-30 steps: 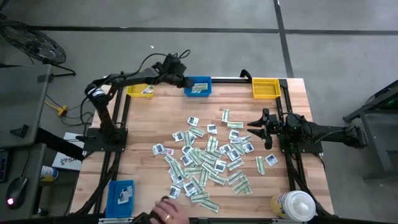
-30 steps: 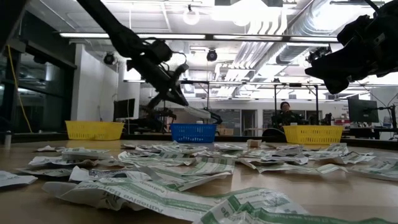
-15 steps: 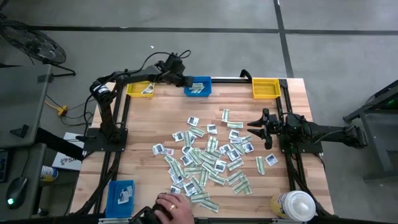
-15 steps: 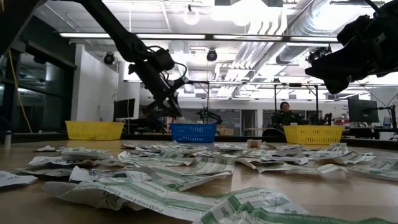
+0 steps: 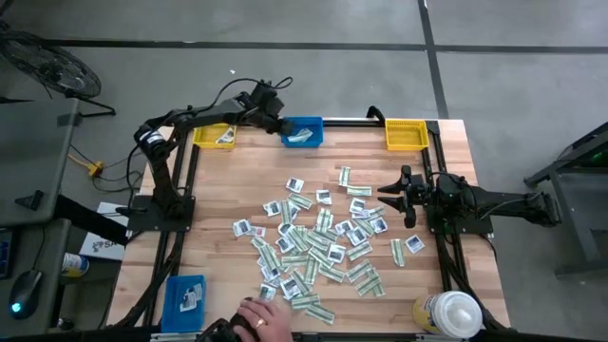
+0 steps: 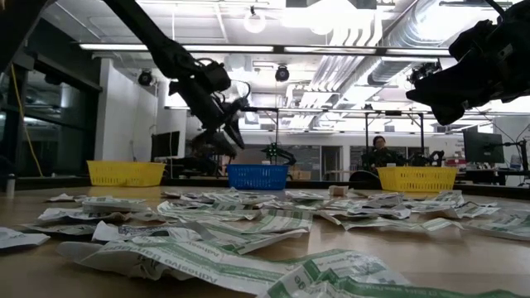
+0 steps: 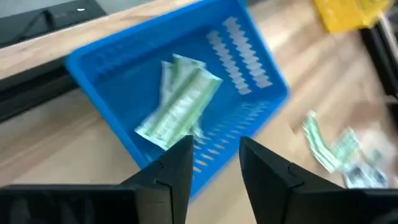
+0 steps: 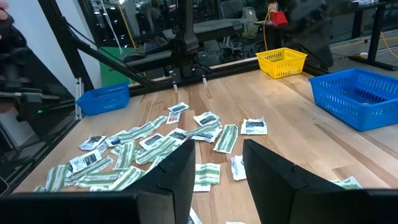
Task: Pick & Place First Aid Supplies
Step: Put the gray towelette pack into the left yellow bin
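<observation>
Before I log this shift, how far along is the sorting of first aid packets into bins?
Early. Done: green-and-white strips lie in the blue bin at the far edge. In hand: nothing; the left gripper hangs open over that bin, and the right gripper waits open beside the pile. Left: dozens of packets lie scattered mid-table.

Two yellow bins [image 5: 406, 135] [image 5: 215, 137], two blue bins [image 5: 302, 133] [image 5: 185, 294] and a white-capped bottle [image 5: 450, 314] edge the table [image 5: 218, 190].

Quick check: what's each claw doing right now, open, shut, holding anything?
Left claw: open, empty, above the blue bin with green-and-white strips lying inside.
Right claw: open, empty, held still beside the packet pile.
</observation>
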